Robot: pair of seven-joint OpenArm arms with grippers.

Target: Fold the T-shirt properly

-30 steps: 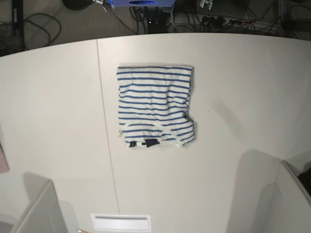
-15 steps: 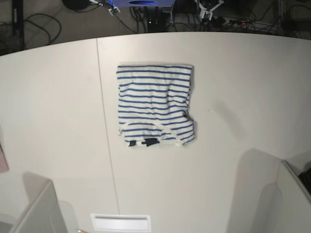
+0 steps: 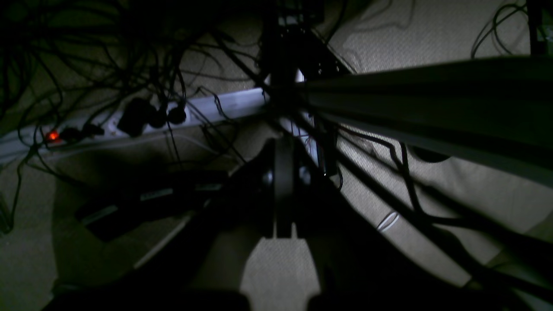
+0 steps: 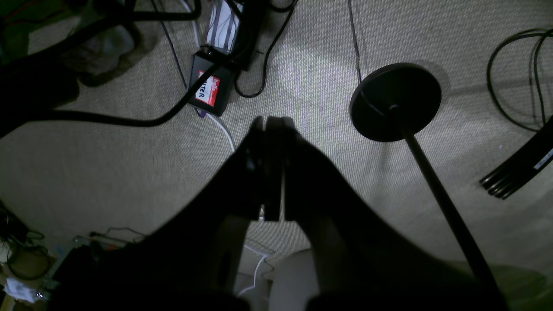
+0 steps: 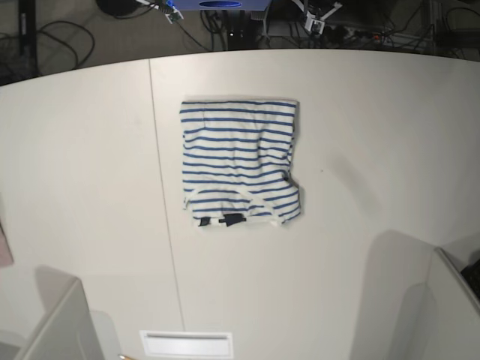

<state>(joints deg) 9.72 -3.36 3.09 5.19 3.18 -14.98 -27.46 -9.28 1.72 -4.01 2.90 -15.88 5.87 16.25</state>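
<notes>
The T-shirt (image 5: 240,161), white with thin blue stripes, lies folded into a compact rectangle on the white table (image 5: 375,135). Its neckline with the dark label (image 5: 232,220) faces the near edge. Both arms are pulled back beyond the table's far edge. In the left wrist view my left gripper (image 3: 283,149) is a dark shape with jaws together, over the floor. In the right wrist view my right gripper (image 4: 272,123) also has its jaws together and holds nothing, over carpet. The shirt shows in neither wrist view.
A seam (image 5: 161,187) runs down the table left of the shirt. Grey box-like panels stand at the near left (image 5: 60,330) and near right (image 5: 442,307). A white slotted plate (image 5: 186,344) lies at the near edge. Cables, a power strip (image 3: 129,121) and a round black stand base (image 4: 395,101) lie on the floor.
The shirt has not moved. At the top edge of the base view the arm parts behind the table have shifted slightly.
</notes>
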